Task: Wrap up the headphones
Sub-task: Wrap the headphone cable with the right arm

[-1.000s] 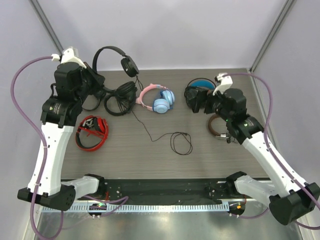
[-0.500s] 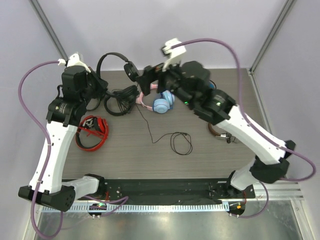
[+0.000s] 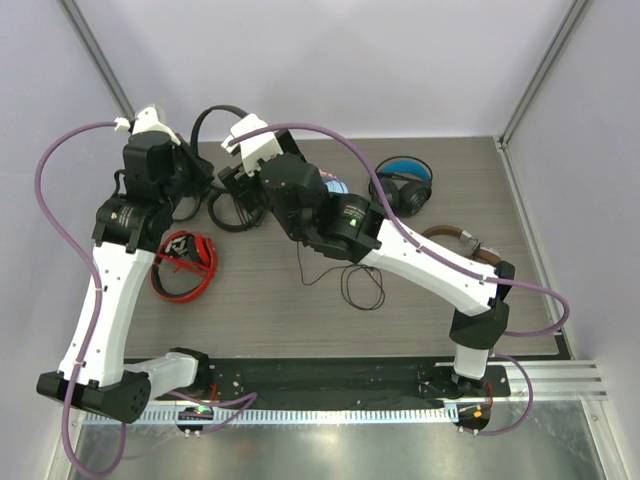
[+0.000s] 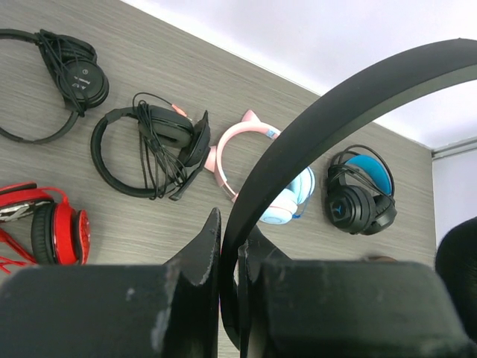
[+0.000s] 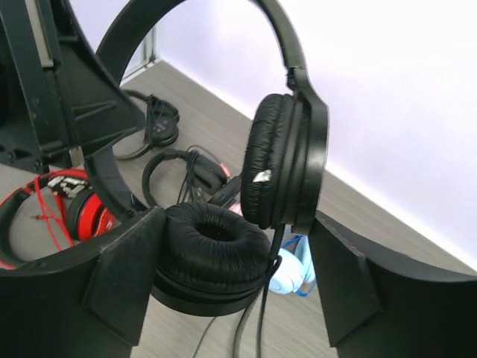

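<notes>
From the top view, the headphones (image 3: 203, 117) hang off the surface (image 3: 260, 320) at the upper left of the frame, and the right arm (image 3: 400, 250) reaches right across to meet them; the thin cable (image 3: 302, 278) trails down to a loose coil at mid-frame, so I judge that any lift or turn could drag it into the red pair (image 3: 185, 265) or the other sets beside it. In the left wrist view, the left jaws are clenched on the headband (image 4: 335, 97), which rises in an arc to the upper right; the band is slim and held low on its curve, so a tug from the other arm might twist it or slide it out of the grip, down onto the pink-and-blue pair (image 4: 227, 149) beneath. In the right wrist view, the right jaws stand apart with both earcups between them, the flat-lying one (image 5: 212, 257) at lower centre and the upright one (image 5: 287, 160) above it; nothing is pinched yet, as far as I can tell; closing here could squash the foam pads or trap the cable that drops at the bottom centre; the two arms are also close enough that I would fear a knock.
</notes>
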Motion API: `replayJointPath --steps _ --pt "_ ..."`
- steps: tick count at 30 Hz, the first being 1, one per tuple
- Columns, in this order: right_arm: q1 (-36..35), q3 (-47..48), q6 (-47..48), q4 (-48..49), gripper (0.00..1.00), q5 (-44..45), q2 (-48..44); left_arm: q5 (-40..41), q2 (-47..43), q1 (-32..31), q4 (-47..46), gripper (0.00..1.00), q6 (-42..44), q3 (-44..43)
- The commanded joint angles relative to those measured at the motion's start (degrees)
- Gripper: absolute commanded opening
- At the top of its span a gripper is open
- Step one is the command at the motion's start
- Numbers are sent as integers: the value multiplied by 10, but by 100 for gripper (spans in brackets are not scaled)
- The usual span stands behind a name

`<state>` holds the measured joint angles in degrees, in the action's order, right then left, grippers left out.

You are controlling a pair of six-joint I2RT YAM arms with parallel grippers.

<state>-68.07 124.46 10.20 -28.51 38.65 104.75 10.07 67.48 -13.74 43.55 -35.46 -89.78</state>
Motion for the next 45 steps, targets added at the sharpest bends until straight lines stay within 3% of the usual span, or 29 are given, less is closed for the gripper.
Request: replayJointPath --steps 1,12,14,15,18,19,22,23,24,26,29,34,41,45 --pt "4 18 45 35 79 63 -10 -10 -19 -1 -30 0 0 -17" --pt "5 29 55 80 64 72 1 -15 -24 -1 -29 0 2 -15" --pt "5 29 54 86 58 75 3 -15 -26 -1 -28 0 2 -15" --pt "5 28 55 89 44 78 4 -16 -26 -1 -29 0 2 -15" --pt "6 23 55 101 17 81 2 -16 -30 -1 -28 0 2 -13" --pt "6 19 55 102 4 79 0 -15 -31 -1 -29 0 2 -11" --pt "7 -6 55 115 1 63 -16 -15 -38 -1 -32 0 14 -7" --pt "9 -23 49 120 1 58 -23 -16 -39 -1 -32 5 19 -11" --pt "12 -30 46 122 1 53 -33 -21 -38 -1 -32 25 23 -13" --pt "18 -47 30 127 1 33 -45 -25 -35 -1 -31 46 33 -21" --pt "24 -63 15 134 1 19 -62 -27 -29 -1 -29 64 38 -26" --pt "43 -82 -18 140 1 -4 -83 -40 -22 -1 -33 67 39 -25" --pt "63 -109 -38 143 1 -55 -111 -58 -5 -1 -32 92 78 -44" --pt "66 -112 -45 141 1 -81 -118 -53 28 -1 -13 98 123 -80"
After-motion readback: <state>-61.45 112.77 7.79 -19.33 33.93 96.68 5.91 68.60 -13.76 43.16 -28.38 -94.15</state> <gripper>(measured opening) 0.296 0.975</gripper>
